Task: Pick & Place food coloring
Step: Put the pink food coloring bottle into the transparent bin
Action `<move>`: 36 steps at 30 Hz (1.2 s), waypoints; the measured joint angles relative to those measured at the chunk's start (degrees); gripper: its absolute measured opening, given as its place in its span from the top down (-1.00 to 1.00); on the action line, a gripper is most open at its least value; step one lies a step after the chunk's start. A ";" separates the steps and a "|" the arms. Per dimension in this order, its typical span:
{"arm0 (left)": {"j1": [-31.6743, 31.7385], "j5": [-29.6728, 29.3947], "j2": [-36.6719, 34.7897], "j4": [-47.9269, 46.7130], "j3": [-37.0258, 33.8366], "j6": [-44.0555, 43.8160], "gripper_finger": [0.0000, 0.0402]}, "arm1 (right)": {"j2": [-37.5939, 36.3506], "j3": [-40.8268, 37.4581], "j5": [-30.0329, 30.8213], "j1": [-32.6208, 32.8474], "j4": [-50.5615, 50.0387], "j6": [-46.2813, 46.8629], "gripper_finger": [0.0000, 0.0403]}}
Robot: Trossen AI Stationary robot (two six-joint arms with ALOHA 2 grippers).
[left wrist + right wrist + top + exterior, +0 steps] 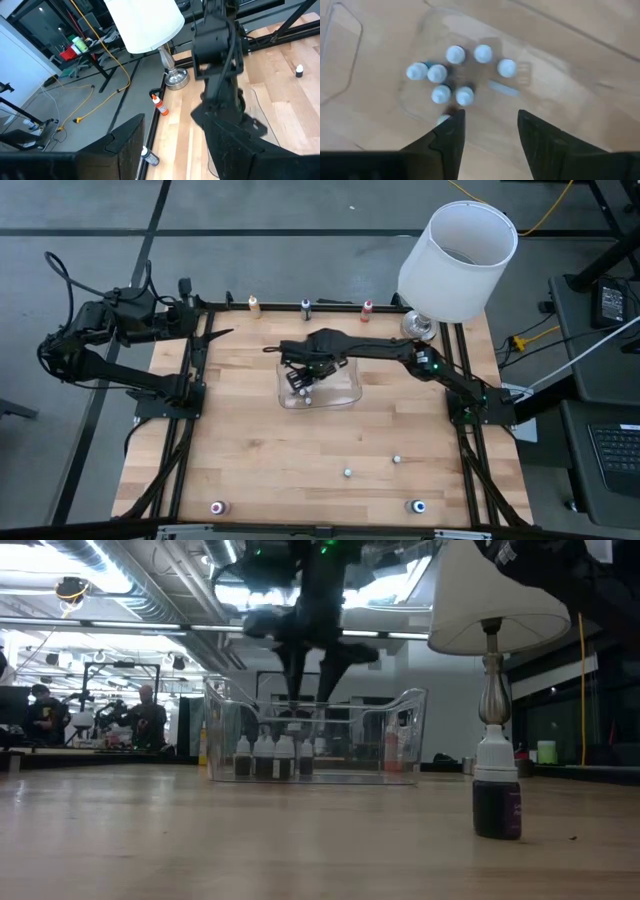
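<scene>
A clear plastic container [322, 387] stands at the table's middle, with several small pale-capped bottles [451, 75] upright on its floor; they also show in the low view [270, 755]. My right gripper [487, 130] is open and points down over the container [312, 670]; one pale cap [443, 119] shows just beside a fingertip. Yellow-orange [254, 307], dark [306, 307] and red [367, 309] bottles stand at the far edge. Pink [218, 507] and blue [418, 506] bottles stand at the near edge. My left gripper [216, 335] is open at the far left.
A lamp with a white shade [458, 260] stands at the far right corner, its metal base [176, 79] on the table. Two small dark bottles with white caps stand on the near half of the table. People sit in the room behind [145, 720].
</scene>
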 joint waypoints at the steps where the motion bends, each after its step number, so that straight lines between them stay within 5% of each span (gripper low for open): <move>1: -0.01 0.02 -0.02 0.00 0.00 0.00 0.00 | -0.65 0.00 0.83 0.34 -0.98 -0.02 0.10; 12: 0.00 -0.09 -0.17 -2.59 0.00 -1.53 0.01 | -7.86 -0.42 14.33 15.36 -11.80 11.62 0.14; 16: -0.01 -0.09 -0.20 -3.13 0.00 -1.64 -0.01 | -7.75 -0.53 9.86 21.39 -11.82 17.24 0.14; 24: -0.02 -0.07 -0.22 -3.17 0.00 -0.46 0.01 | -8.18 -5.43 -2.17 31.48 -11.96 43.71 0.14; 29: -0.02 -0.77 -0.60 -3.19 0.00 0.01 0.02 | -10.32 -8.73 -3.78 37.95 -11.82 59.30 0.14; 36: -0.02 -4.89 -0.81 -3.17 0.00 -0.04 0.02 | -22.99 -26.37 -9.17 45.43 -11.89 71.58 0.14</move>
